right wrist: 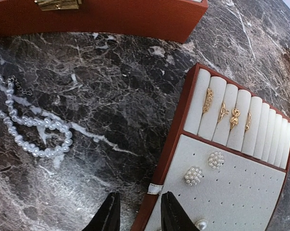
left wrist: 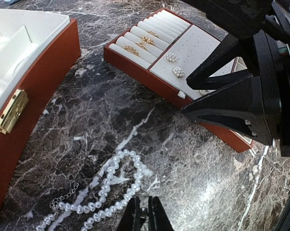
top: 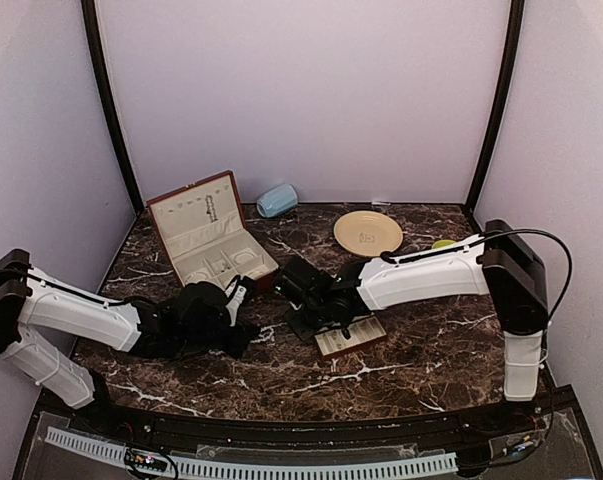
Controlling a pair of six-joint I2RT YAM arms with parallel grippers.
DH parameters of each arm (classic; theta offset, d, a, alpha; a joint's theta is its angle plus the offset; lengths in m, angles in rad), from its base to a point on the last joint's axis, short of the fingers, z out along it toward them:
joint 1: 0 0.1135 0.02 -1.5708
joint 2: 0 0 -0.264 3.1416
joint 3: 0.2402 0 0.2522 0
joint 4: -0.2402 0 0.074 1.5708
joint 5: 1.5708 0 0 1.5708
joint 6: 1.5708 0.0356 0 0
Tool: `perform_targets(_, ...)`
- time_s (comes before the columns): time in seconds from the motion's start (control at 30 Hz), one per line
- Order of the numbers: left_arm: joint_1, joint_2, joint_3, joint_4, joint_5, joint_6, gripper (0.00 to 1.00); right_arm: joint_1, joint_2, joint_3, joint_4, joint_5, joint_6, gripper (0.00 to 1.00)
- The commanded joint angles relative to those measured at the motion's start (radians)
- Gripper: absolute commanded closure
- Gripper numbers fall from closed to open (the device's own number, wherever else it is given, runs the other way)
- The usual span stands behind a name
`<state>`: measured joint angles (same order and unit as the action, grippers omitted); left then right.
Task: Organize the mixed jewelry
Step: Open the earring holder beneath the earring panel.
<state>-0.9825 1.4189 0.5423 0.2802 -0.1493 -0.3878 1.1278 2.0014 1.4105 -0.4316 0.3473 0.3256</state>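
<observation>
Down on the dark veined marble table (top: 431, 350), a long thin strand of small white pearl beads (left wrist: 111, 187), with a fine silvery clasp chain at one end. Lies loose in doubled loops, left of the red-brown tray with cream slots and a cream dotted panel (right wrist: 221, 192) and on the near side of the red-brown jewelry box with cream lining (top: 206, 235), touching neither. Right beside the pearls, low over the marble, the left gripper (left wrist: 145, 219): black fingers set almost together, most likely holding something small, tips just short of the beads. Opposite, the right gripper (right wrist: 139, 216): fingers spread apart, straddling the tray's left wall by a small white tab (right wrist: 155, 188), clamped on nothing as far as can be seen. Up in the tray's slots, four small gold rings (right wrist: 235, 118), each tucked between cream rolls. On the dotted panel, two round pearl-cluster earrings (right wrist: 193, 176) side by side, plus a single round pearl stud (right wrist: 201, 224) close by. Over at the far left, the box standing open, lid up, brass clasp (left wrist: 12, 111) on its front wall. Farther back on the right, a round pale yellow plate (top: 368, 232). Just right of the box, by the back wall, a light blue rounded object (top: 277, 200).
</observation>
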Motion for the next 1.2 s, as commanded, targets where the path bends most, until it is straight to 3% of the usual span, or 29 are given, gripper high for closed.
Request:
perform_targets(0.0, 0.008, -0.035, -0.019, 0.011, 0.011, -0.011, 0.95, 0.014, 0.036, 0.047, -0.028, 0.094, -0.026, 0.71)
perform_targets(0.17, 0.011, -0.049, -0.03, 0.016, 0.004, -0.014, 0.95, 0.018, 0.062, 0.059, -0.022, 0.128, -0.035, 0.75)
perform_targets(0.33, 0.013, -0.057, -0.034, 0.014, 0.002, -0.017, 0.95, 0.024, 0.085, 0.071, -0.025, 0.144, -0.04, 0.87)
perform_targets(0.67, 0.015, -0.075, -0.04, 0.014, -0.009, -0.022, 0.95, 0.026, 0.111, 0.059, -0.007, 0.153, -0.037, 0.9)
perform_targets(0.77, 0.016, -0.08, -0.042, 0.014, -0.01, -0.022, 0.95, 0.026, 0.119, 0.063, -0.007, 0.173, -0.026, 0.99)
perform_targets(0.97, 0.016, -0.09, -0.04, 0.013, -0.017, -0.021, 0.95, 0.018, 0.082, 0.084, -0.039, 0.207, 0.026, 1.0)
perform_targets(1.17, 0.018, -0.078, -0.021, 0.035, -0.025, -0.012, 0.95, -0.02, -0.045, 0.044, 0.032, 0.116, 0.072, 1.0)
